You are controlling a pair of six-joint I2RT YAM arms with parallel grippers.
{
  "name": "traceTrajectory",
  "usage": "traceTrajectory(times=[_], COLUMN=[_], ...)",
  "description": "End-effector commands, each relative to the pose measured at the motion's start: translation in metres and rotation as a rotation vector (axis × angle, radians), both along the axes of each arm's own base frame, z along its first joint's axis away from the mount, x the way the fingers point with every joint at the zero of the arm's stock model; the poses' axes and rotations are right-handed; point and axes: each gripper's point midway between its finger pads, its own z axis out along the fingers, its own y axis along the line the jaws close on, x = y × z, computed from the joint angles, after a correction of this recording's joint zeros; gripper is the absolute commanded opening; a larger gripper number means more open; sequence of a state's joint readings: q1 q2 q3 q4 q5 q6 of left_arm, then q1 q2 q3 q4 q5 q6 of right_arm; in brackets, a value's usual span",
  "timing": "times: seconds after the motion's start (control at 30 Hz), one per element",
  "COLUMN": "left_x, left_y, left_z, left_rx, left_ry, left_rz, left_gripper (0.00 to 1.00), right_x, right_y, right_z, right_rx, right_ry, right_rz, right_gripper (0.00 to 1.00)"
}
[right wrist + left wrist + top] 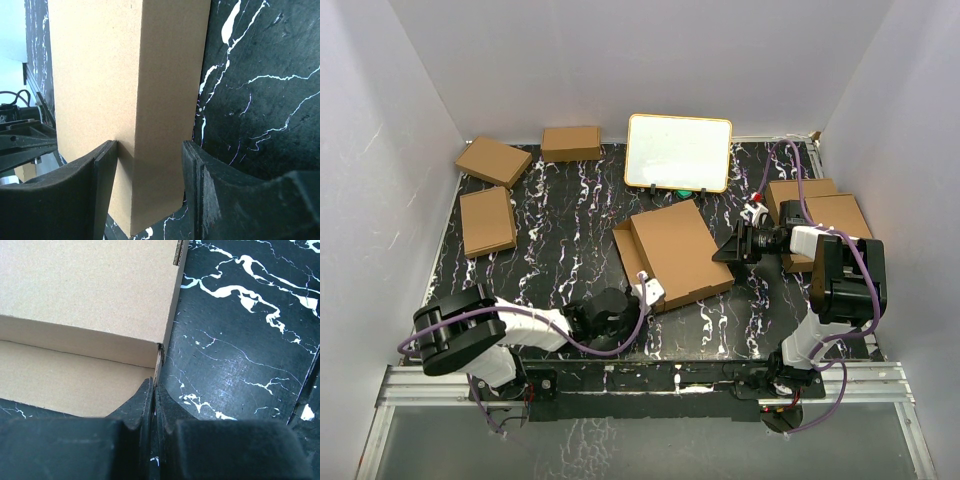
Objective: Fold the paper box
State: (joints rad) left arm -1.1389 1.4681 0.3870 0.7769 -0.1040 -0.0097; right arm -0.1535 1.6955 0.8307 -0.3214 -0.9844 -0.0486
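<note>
The paper box (675,255) lies partly folded in the middle of the black marbled table, one flap spread out on its left. My left gripper (642,292) is at its near left corner. In the left wrist view the jaws (154,385) are shut, with the thin end of the box's side wall (159,357) running in between the tips. My right gripper (725,248) is at the box's right edge. In the right wrist view its fingers (150,147) span the height of the box's (100,75) side, one on the top panel, the other at the side's lower edge.
A white board with a tan frame (678,152) stands at the back. Small folded brown boxes lie at the back left (493,161), back middle (570,143) and left (487,221). More cardboard is stacked at the right (820,205). White walls enclose the table.
</note>
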Motion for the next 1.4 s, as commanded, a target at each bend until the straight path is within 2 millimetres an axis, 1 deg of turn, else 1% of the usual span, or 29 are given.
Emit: traceTrajectory(times=[0.0,0.1,0.23,0.57,0.67,0.87,0.93,1.1,1.2,1.3,1.33,1.37], left_x=[0.007,0.009,0.013,0.016,0.016,0.019,0.02,0.018,0.016,0.015,0.015,0.018], left_y=[0.0,-0.003,-0.009,-0.02,-0.025,-0.031,-0.031,-0.024,-0.018,-0.012,-0.008,-0.004], left_z=[0.008,0.01,0.019,0.028,0.028,0.033,0.036,0.042,0.05,0.063,0.064,0.076], left_rx=[0.042,0.062,0.079,0.159,0.183,0.187,0.187,0.2,0.175,0.131,0.117,0.07], left_ry=[-0.014,-0.01,-0.007,0.016,0.037,0.059,0.067,0.102,0.127,0.162,0.187,0.202], left_rz=[-0.003,-0.004,-0.004,-0.043,-0.055,-0.047,-0.035,-0.006,0.022,0.065,0.09,0.118], left_gripper=[0.0,0.0,0.0,0.0,0.0,0.0,0.05,0.3,0.43,0.55,0.59,0.63], right_x=[0.009,0.009,0.008,0.008,0.007,0.007,0.008,0.009,0.009,0.009,0.009,0.009], right_y=[-0.017,-0.016,-0.015,-0.012,-0.012,-0.013,-0.013,-0.014,-0.014,-0.014,-0.014,-0.014], right_z=[-0.023,-0.022,-0.023,-0.021,-0.021,-0.021,-0.021,-0.022,-0.022,-0.022,-0.022,-0.022], right_rx=[-0.137,-0.135,-0.135,-0.135,-0.134,-0.136,-0.138,-0.143,-0.145,-0.146,-0.146,-0.146], right_ry=[-0.028,-0.03,-0.03,-0.037,-0.036,-0.036,-0.039,-0.036,-0.038,-0.038,-0.037,-0.038], right_rz=[-0.013,-0.006,-0.001,0.008,0.009,0.009,0.009,0.01,0.01,0.011,0.011,0.012], right_gripper=[0.55,0.55,0.55,0.55,0.55,0.55,0.55,0.55,0.55,0.55,0.55,0.55])
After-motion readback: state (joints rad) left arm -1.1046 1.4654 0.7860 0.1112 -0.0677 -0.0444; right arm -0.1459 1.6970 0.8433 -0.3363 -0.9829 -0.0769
